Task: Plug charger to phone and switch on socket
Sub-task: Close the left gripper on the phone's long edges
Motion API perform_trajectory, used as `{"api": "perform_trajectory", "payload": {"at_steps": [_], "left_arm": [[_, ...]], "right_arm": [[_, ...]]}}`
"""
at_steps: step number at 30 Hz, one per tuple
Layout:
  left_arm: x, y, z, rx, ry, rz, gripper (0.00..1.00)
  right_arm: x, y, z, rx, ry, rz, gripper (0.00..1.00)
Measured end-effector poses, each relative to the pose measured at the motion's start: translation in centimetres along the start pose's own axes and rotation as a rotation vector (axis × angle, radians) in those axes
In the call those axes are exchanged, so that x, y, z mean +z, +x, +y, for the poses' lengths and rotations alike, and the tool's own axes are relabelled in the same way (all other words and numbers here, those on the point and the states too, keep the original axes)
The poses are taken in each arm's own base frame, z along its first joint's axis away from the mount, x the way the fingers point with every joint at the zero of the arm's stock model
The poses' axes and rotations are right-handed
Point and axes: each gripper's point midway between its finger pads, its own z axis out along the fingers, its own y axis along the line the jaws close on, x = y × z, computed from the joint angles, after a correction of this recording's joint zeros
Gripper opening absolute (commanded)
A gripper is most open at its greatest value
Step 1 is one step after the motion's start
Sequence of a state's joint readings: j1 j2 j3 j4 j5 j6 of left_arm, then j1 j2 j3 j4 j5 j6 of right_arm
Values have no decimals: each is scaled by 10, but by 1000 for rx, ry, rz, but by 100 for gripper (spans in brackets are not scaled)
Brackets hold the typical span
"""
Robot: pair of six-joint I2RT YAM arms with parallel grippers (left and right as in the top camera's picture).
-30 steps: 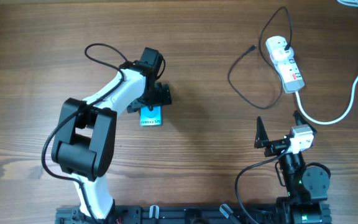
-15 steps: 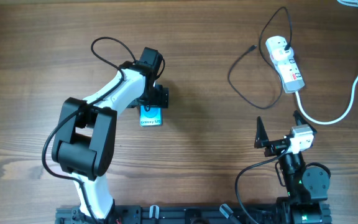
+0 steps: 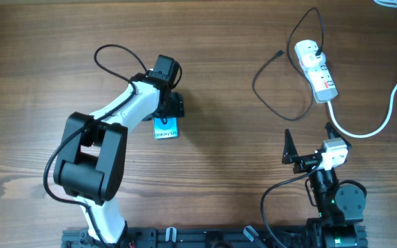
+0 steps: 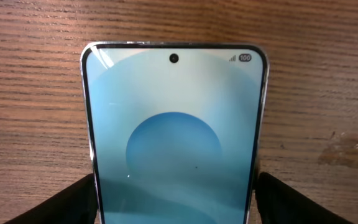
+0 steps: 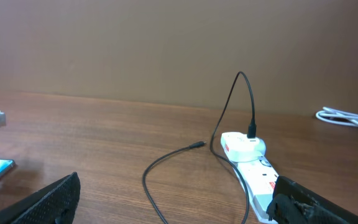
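My left claw [image 4: 176, 182] is open around the phone [image 3: 166, 129], at its long edges. It looks rigid and slick, so I would squeeze lightly. My right claw [image 5: 176, 190] is spread and empty. The charger [image 3: 257, 89], well apart beside the socket [image 3: 316, 72], looks limp, so I would grasp just behind its plug tip [image 3: 279, 53].

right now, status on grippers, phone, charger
left gripper open around phone. right gripper open, empty. charger tip loose on table near socket. nothing blocking.

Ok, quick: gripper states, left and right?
Left gripper: open around the phone, a finger at each long edge.
Right gripper: open wide, holding nothing.
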State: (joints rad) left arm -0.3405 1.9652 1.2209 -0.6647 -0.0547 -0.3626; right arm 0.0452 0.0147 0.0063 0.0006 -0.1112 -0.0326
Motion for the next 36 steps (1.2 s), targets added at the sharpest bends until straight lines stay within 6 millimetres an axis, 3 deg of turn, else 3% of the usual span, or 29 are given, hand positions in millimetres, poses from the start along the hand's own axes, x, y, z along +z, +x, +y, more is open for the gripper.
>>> {"api": "perform_trajectory", "payload": {"at_steps": [3, 17, 19, 22, 25, 31, 36], "left_arm": [[-1, 0, -4, -11, 22, 4, 100], [-2, 6, 0, -3, -8, 24, 100], [-1, 8, 3, -2, -23, 29, 97], [-1, 8, 4, -4, -25, 31, 86], [-1, 9, 5, -13, -25, 32, 84], [-1, 8, 6, -24, -23, 33, 64], [0, 8, 7, -35, -23, 32, 63]], "right_arm": [[0, 0, 0, 0, 0, 0, 100], [0, 0, 0, 0, 0, 0, 100], [0, 0, 0, 0, 0, 0, 100], [0, 0, 0, 0, 0, 0, 100], [0, 0, 0, 0, 0, 0, 100], [0, 0, 0, 0, 0, 0, 100], [0, 0, 0, 0, 0, 0, 99]]}}
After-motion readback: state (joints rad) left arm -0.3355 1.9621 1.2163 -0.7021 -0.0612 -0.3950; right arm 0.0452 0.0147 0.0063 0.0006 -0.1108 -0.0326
